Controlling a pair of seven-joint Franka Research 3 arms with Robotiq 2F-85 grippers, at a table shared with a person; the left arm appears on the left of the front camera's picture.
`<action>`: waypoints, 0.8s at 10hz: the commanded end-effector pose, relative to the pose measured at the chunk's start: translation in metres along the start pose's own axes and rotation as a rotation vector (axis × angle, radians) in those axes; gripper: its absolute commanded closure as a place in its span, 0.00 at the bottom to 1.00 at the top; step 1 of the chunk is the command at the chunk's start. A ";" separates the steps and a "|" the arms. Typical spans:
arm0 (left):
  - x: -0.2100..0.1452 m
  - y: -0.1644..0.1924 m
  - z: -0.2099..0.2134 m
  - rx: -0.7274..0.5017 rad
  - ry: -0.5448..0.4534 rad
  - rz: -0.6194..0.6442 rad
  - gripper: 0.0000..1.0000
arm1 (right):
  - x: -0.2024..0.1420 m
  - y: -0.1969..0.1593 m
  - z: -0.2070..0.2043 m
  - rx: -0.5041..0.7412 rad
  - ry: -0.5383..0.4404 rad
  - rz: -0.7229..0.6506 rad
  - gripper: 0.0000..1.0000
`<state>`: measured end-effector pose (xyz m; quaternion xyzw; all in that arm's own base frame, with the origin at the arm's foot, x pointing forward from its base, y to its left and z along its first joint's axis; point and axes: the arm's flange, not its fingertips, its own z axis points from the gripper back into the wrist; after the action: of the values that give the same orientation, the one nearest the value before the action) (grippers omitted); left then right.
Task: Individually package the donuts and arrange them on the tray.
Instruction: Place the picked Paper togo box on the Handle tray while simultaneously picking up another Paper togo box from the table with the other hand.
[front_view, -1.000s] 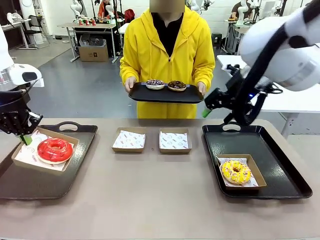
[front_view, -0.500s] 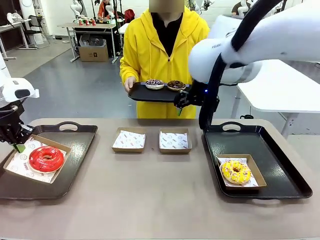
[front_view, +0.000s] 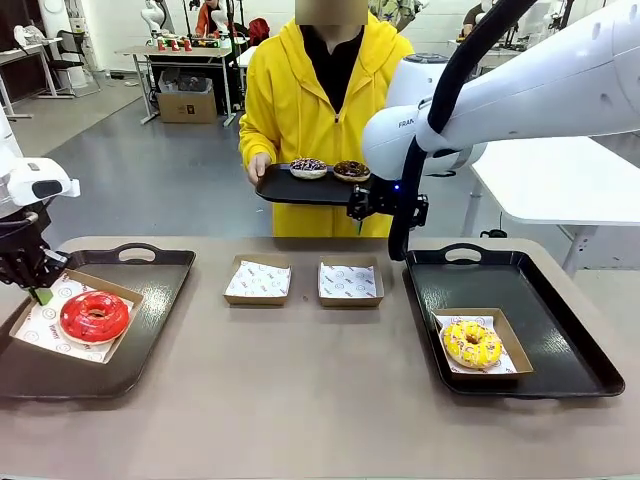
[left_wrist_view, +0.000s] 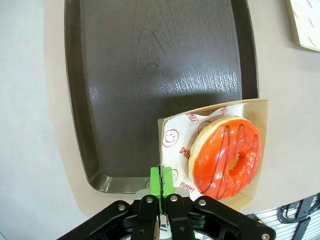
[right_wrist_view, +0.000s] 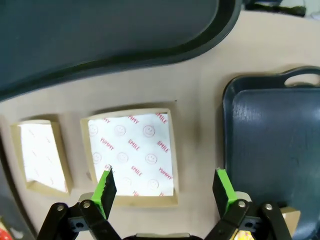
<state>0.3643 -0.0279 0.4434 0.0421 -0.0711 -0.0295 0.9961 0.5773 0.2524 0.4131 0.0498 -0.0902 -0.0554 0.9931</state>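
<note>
Left arm (front_view: 33, 184) is parked low at my left edge, wrist pointing down, left gripper (left_wrist_view: 161, 173) squeezed right together, green pads touching. Right arm (front_view: 530, 85) is stretched way over toward the middle, and my right gripper (right_wrist_view: 163, 173) faces down with both fingers spread wide.

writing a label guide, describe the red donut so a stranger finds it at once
Find the black plastic tray on the robot's left. A shallow brown cardboard box is above it, and in it lies the glossy red ring donut, dark-striped, unlike the yellow sprinkled donut opposite.
</note>
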 end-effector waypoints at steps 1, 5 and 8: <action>-0.003 -0.001 0.003 0.001 0.002 0.001 0.99 | 0.008 0.003 -0.005 -0.010 0.027 -0.020 0.00; -0.003 -0.001 0.003 0.001 0.002 0.001 0.99 | 0.006 -0.005 -0.008 -0.004 0.014 -0.013 0.00; 0.000 0.000 0.001 0.000 -0.002 0.000 0.99 | -0.006 -0.006 -0.014 -0.021 0.040 0.084 0.00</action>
<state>0.3640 -0.0281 0.4439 0.0422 -0.0718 -0.0297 0.9961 0.5816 0.2493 0.4025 0.0485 -0.0774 -0.0479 0.9947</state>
